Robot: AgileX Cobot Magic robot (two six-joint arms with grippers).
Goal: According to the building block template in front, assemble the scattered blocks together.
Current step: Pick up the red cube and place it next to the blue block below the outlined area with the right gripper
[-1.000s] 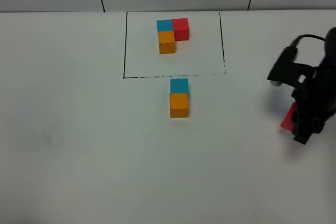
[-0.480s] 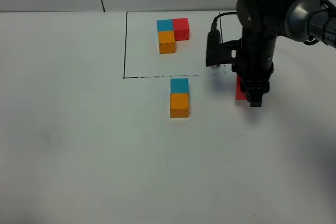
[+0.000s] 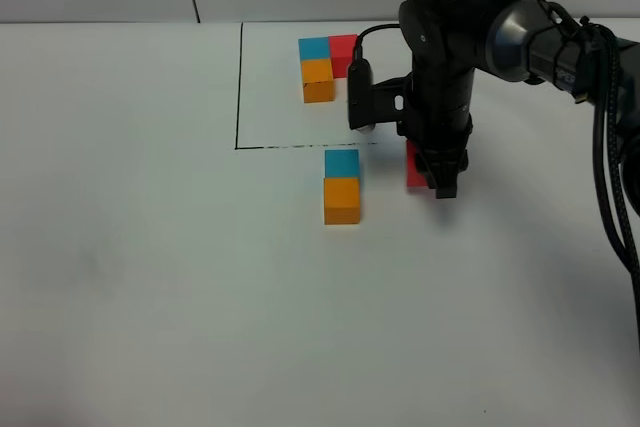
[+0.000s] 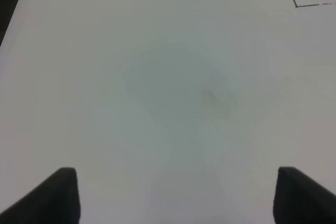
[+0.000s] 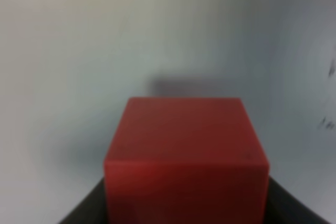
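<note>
Exterior high shows your right gripper (image 3: 438, 185) clamped on the red block (image 3: 414, 167), right of the blue block (image 3: 341, 163) and apart from it. Bring it in square, flush against blue's right face, matching the template (image 3: 325, 65).

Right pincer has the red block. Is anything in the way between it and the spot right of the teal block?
Nothing visible. Only bare table lies between the red block in the right pincer and the right side of the teal block; the orange block sits nearer the camera, off that path.
</note>
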